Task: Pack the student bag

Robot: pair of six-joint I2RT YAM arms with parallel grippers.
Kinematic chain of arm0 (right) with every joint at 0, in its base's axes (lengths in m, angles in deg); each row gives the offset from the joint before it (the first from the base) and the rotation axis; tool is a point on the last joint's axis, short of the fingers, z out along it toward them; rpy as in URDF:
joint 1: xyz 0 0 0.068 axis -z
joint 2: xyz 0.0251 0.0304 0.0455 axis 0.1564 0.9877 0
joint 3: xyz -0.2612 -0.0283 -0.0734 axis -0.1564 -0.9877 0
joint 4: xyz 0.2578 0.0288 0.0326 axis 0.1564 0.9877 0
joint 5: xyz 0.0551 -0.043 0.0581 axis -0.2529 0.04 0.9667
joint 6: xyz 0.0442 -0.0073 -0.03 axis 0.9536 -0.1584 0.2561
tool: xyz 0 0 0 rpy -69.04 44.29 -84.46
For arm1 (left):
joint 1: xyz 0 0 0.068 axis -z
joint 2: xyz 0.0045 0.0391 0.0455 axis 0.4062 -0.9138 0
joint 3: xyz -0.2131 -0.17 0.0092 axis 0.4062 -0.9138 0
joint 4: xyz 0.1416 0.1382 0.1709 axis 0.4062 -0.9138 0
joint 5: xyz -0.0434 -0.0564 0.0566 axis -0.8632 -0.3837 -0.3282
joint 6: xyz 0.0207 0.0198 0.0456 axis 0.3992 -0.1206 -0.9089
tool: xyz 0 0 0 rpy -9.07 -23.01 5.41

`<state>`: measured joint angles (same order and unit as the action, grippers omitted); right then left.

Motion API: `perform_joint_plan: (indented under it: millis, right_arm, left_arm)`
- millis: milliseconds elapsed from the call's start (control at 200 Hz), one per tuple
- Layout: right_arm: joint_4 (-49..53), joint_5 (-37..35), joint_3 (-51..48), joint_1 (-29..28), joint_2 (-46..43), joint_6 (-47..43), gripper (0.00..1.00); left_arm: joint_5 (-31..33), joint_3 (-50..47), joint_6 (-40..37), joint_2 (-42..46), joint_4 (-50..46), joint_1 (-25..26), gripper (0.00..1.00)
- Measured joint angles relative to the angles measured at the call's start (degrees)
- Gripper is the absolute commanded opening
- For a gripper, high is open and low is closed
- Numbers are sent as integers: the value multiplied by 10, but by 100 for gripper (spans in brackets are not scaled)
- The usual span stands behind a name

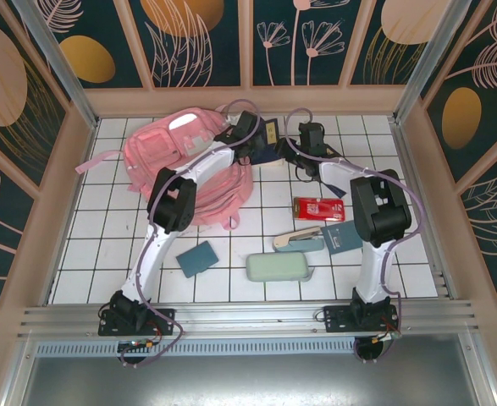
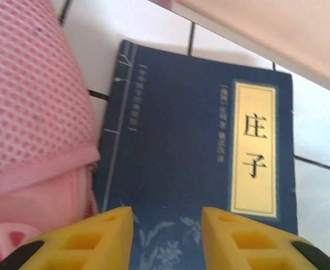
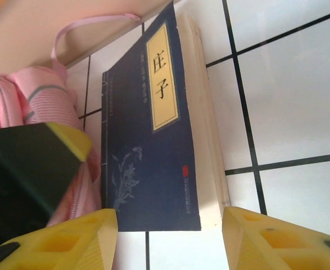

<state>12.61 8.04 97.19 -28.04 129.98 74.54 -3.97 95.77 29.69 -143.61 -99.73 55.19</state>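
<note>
1. Bag (image 1: 176,156) is seen far left on table (image 1: 96,254), touching a blue book (image 2: 198,157).
2. Cover label is read "庄子"; the smaller print is seemingly too blurred.
3. Left gripper (image 2: 166,219) is held narrowly parted and right gripper (image 3: 169,219) widely parted, with nothing gripped.

On the tiled table (image 1: 104,254), a navy book (image 2: 198,169) lies near the far edge, a red pack (image 1: 318,208) right of centre, and a teal notebook (image 1: 197,258) and green case (image 1: 278,267) near the near edge.
</note>
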Motion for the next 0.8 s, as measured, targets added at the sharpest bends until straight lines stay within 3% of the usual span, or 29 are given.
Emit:
perform_joint_plan:
  millis: [300, 586, 696, 801]
  right_arm:
    - [17, 0, 58, 0, 45, -11, 52]
    - [58, 0, 148, 1, 125, -38, 47]
    - [66, 1, 156, 3, 144, -42, 37]
    - [74, 10, 156, 6, 150, -43, 19]
  left_arm:
    - [53, -1, 6, 0, -23, -19, 39]
    - [46, -1, -20, 0, -29, -21, 39]
    - [40, -1, -26, 0, -29, -21, 39]
    - [34, -1, -29, 0, -29, -23, 39]
